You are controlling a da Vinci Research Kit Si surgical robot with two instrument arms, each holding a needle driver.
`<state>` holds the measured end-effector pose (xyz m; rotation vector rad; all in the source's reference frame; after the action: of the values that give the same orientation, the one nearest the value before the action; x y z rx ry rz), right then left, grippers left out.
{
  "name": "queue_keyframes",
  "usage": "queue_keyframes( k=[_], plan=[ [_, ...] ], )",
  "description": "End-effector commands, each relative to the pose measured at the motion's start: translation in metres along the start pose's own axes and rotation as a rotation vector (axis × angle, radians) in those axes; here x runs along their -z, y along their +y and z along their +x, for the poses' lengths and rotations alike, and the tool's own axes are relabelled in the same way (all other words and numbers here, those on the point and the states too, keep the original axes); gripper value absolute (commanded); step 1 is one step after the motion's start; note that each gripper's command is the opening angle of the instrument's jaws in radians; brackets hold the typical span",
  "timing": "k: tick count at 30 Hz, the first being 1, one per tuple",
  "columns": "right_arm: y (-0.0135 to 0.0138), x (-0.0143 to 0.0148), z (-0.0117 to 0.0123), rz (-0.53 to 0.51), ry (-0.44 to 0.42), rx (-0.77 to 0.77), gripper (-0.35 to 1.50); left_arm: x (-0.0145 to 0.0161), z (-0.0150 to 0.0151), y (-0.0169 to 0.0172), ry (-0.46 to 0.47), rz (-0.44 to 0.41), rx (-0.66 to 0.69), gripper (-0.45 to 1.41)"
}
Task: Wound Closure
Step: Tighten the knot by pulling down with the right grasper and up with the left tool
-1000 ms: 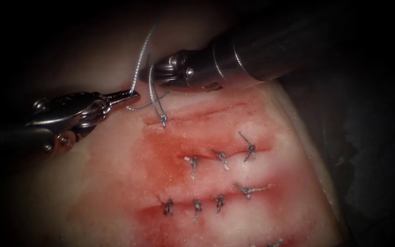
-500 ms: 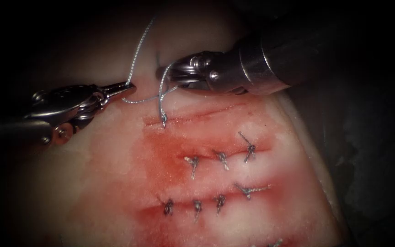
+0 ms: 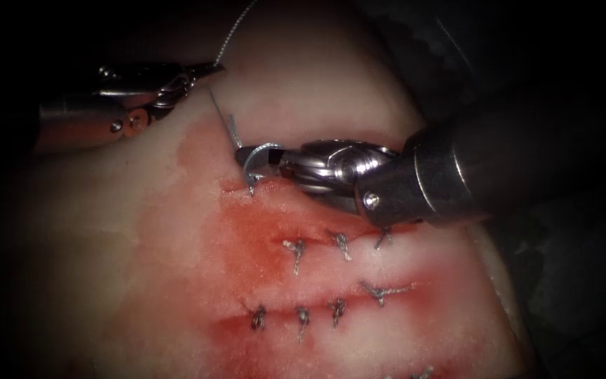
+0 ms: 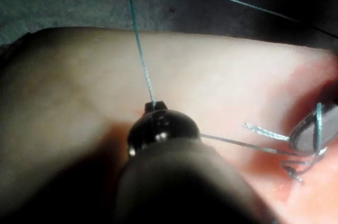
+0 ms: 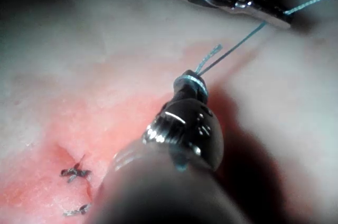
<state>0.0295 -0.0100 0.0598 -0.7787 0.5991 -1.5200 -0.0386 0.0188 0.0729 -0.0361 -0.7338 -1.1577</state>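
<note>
My left tool (image 3: 208,69) sits at the upper left of the tissue (image 3: 142,231), jaws shut on the thread (image 3: 220,116). From there the thread runs taut down to my right tool (image 3: 250,156). That tool lies low over the left end of the top cut, with thread looped around its jaws. The jaws are shut on the short frayed thread end (image 5: 211,55). The thread enters the tissue at the stitch (image 3: 250,188) just below. In the left wrist view the left tool (image 4: 155,106) holds the long strand and the right tool (image 4: 309,134) carries the loops. No needle is in sight.
Several knotted stitches (image 3: 296,254) close the middle cut and another row (image 3: 303,317) closes the lower one. Red fluid (image 3: 247,231) stains the tissue around them. The right tool's shaft (image 3: 471,168) lies across the right part of the top cut. The long strand (image 3: 236,24) leads up out of view.
The left tool moved up and a little to the right, pulling its strand taut. The right tool came down and to the right toward the stitch, and the loose loop has closed around its jaws.
</note>
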Motion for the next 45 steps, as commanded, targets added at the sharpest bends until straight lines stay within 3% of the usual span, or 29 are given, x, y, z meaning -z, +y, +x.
queue_keyframes(
  k=[1, 13, 15, 17, 21, 29, 36, 40, 45],
  plan=[
    [-0.0001, -0.0008, 0.0012, -0.013, 0.007, 0.01, -0.35, -0.0015, -0.001, -0.0001, -0.005, -0.008, -0.023, -0.45],
    [-0.0006, -0.001, 0.0065, -0.069, 0.135, 0.117, -0.35, -0.0081, -0.006, -0.0016, 0.002, -0.175, -0.488, -0.45],
    [-0.0003, -0.0008, 0.0073, -0.087, 0.156, 0.145, -0.35, -0.0087, -0.0065, -0.0013, -0.006, -0.197, -0.569, -0.45],
    [-0.0001, -0.0007, 0.0081, -0.1, 0.169, 0.156, -0.35, -0.0094, -0.0071, -0.0009, -0.005, -0.236, -0.759, -0.45],
    [0.0004, -0.0001, 0.0098, -0.137, 0.197, 0.188, -0.35, -0.0112, -0.0088, 0.0005, -0.02, -0.334, -0.883, -0.45],
    [0.001, 0.0008, 0.0107, -0.219, 0.261, 0.226, -0.35, -0.0128, -0.0111, 0.0022, 0.002, -0.443, -0.943, -0.45],
    [0.0006, 0.0006, 0.0104, -0.273, 0.255, 0.267, -0.35, -0.014, -0.012, 0.0031, 0.061, -0.545, -0.987, -0.45],
    [0.0007, 0.0004, 0.0103, -0.294, 0.255, 0.278, -0.35, -0.0145, -0.0124, 0.0025, 0.154, -0.652, -1.063, -0.45],
    [0.0012, 0.0004, 0.0106, -0.306, 0.25, 0.277, -0.35, -0.015, -0.0125, 0.0021, 0.287, -0.788, -1.065, -0.45]
  ],
)
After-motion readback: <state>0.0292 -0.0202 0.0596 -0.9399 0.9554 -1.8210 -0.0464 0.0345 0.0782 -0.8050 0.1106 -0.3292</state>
